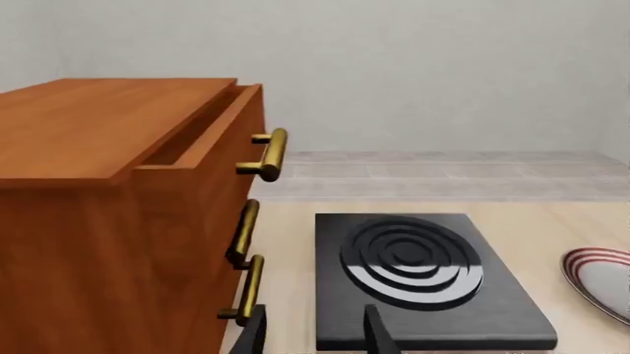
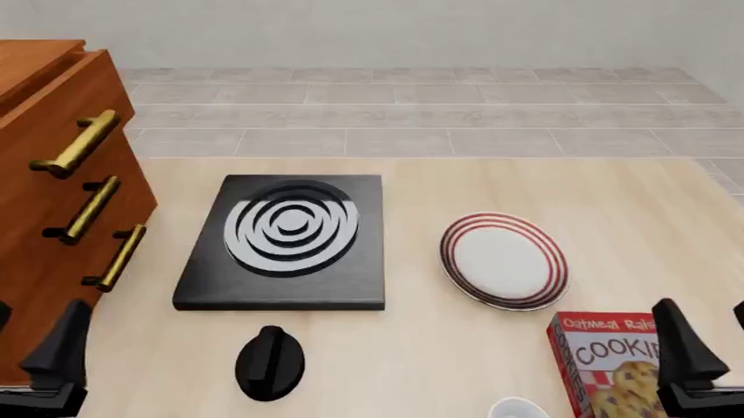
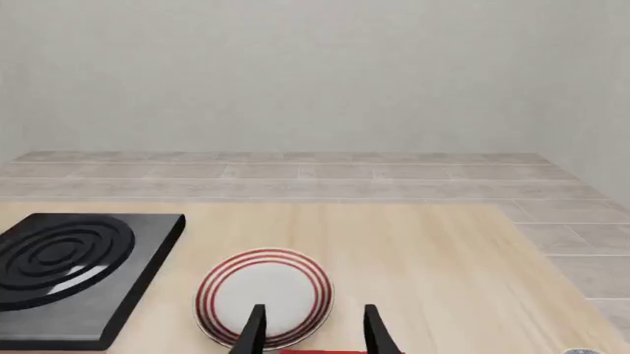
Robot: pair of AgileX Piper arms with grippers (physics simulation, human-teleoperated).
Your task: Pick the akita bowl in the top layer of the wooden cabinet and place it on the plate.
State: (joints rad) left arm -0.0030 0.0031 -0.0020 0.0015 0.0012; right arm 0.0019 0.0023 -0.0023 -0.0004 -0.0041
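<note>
The wooden cabinet stands at the table's left. Its top layer is pulled out a little, brass handle facing the stove; the inside is hidden. The akita bowl is not in view. The plate, white with dark-red rings, lies right of centre and also shows as the plate just ahead of my right gripper. My left gripper is open and empty near the cabinet's lower front corner. My right gripper is open and empty at the near right.
A black stove slab with white rings lies between cabinet and plate. A black knob-like object sits in front of it. A red cookie box stands beside my right gripper, with a plain white round object at the near edge.
</note>
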